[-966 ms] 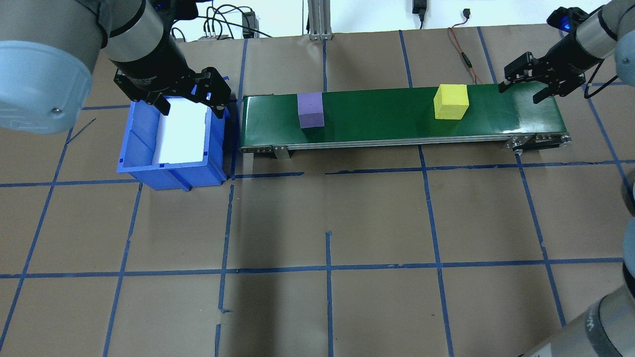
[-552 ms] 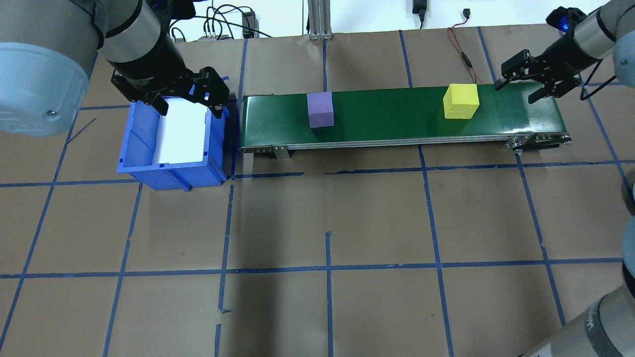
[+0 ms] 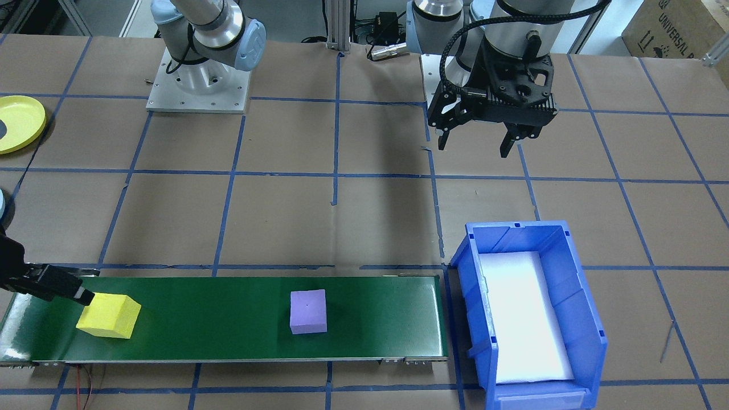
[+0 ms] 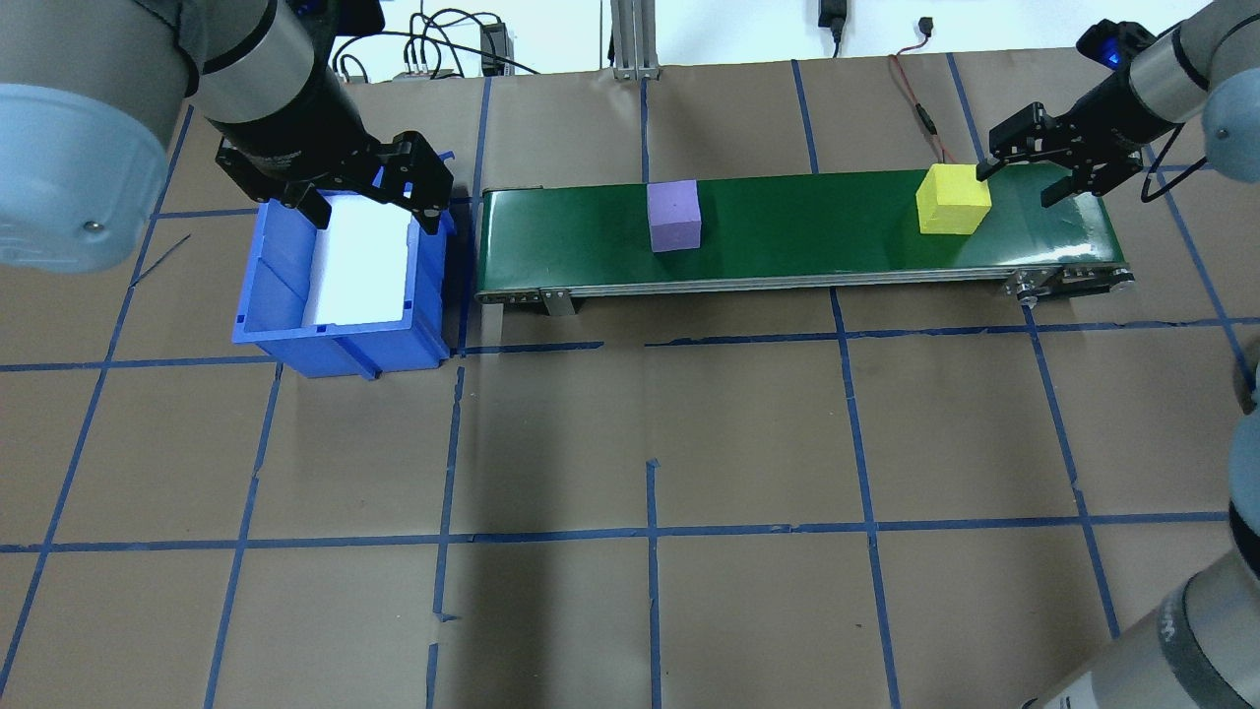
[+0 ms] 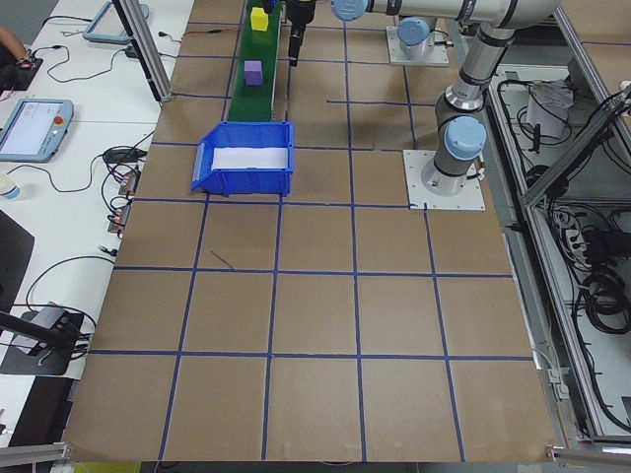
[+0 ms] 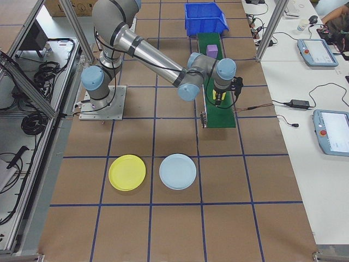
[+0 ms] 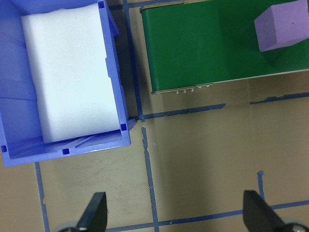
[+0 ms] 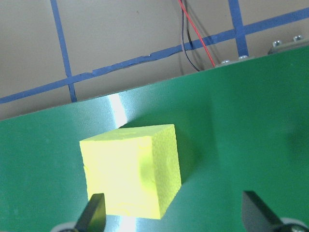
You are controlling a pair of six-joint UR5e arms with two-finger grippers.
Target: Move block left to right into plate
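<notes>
A yellow block (image 4: pixel 952 199) rides near the right end of the green conveyor belt (image 4: pixel 787 231). My right gripper (image 4: pixel 1016 183) hangs open at that end, one fingertip beside the block's far right corner. In the right wrist view the yellow block (image 8: pixel 133 171) lies in front of the left finger (image 8: pixel 94 212), off centre. A purple block (image 4: pixel 674 217) sits mid-belt. My left gripper (image 4: pixel 374 212) is open and empty above the blue bin (image 4: pixel 340 345). A yellow plate (image 6: pixel 127 172) and a light blue plate (image 6: pixel 178 171) lie on the table on the robot's right.
The blue bin (image 3: pixel 472 285) holds a white foam sheet and stands just off the belt's left end. A red wire (image 4: pixel 920 108) trails behind the belt's right end. The yellow plate (image 3: pixel 20 122) shows at the front-facing view's left edge.
Both blocks have travelled right along the belt. The right gripper has shifted slightly back and left, and the yellow block has come up to its fingertip. The left gripper has barely moved.
</notes>
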